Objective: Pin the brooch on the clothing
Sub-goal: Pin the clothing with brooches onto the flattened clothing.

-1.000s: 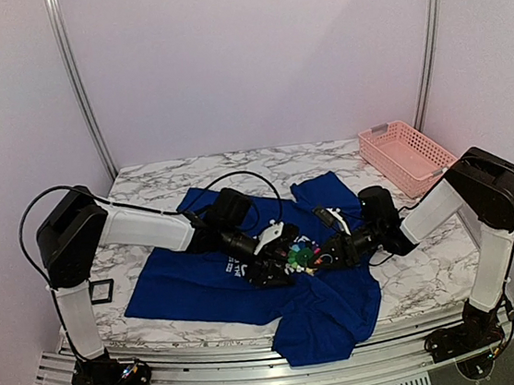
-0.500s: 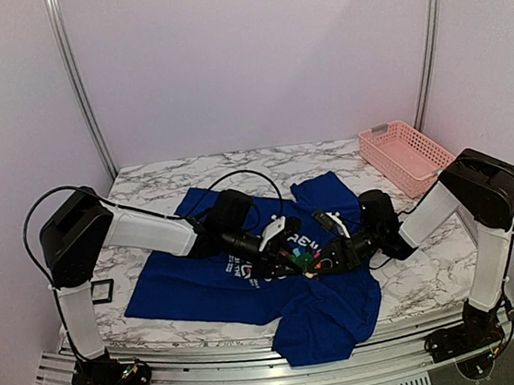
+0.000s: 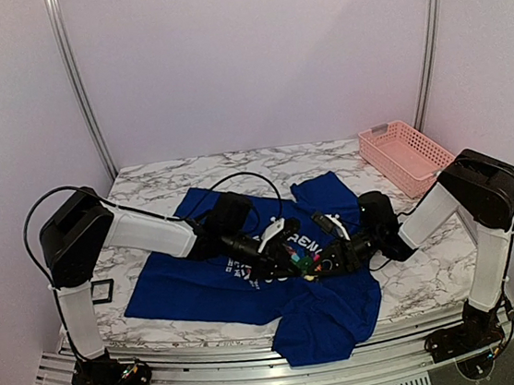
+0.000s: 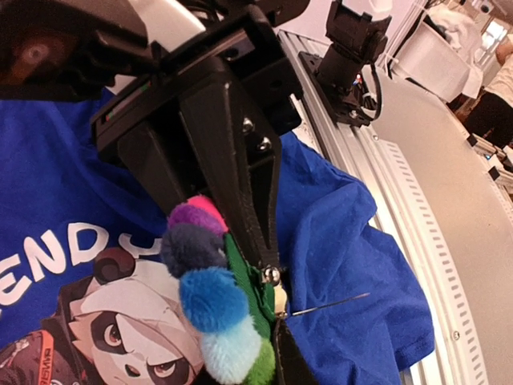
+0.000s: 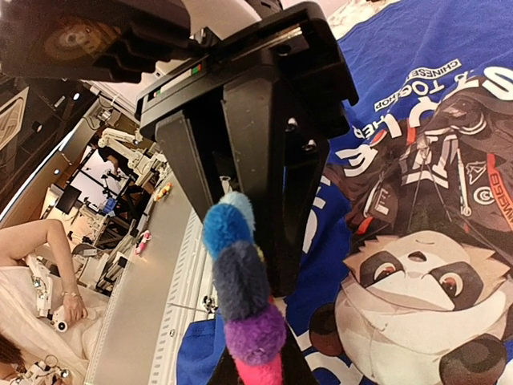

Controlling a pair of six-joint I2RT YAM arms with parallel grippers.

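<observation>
A small flower-shaped brooch (image 3: 303,262) of fuzzy balls in pink, purple, grey, blue, pale blue and green hangs in the air over the middle of the table, just above the chest print. I see it caught between the two grippers, which meet tip to tip.

The right gripper (image 3: 325,261) comes in from the right. Its black fingers (image 4: 232,160) are just starting to open at the brooch's green backing, beside a small metal bead. A thin bare pin (image 4: 329,303) sticks out sideways from there.

The left gripper (image 3: 282,262) comes in from the left. Its fingers (image 5: 272,184) are drawn in to a narrow slit, with the brooch's edge pinched at their tips.

Under them a royal-blue short-sleeved T-shirt (image 3: 203,287) lies spread and rumpled, its near right part hanging over the table's near edge. Its print shows white lettering around a cartoon panda (image 5: 417,297).

The white marble-patterned table (image 3: 415,277) also carries a pink plastic lattice basket (image 3: 408,155) at the far right corner and a small black frame (image 3: 101,291) near the left edge.
</observation>
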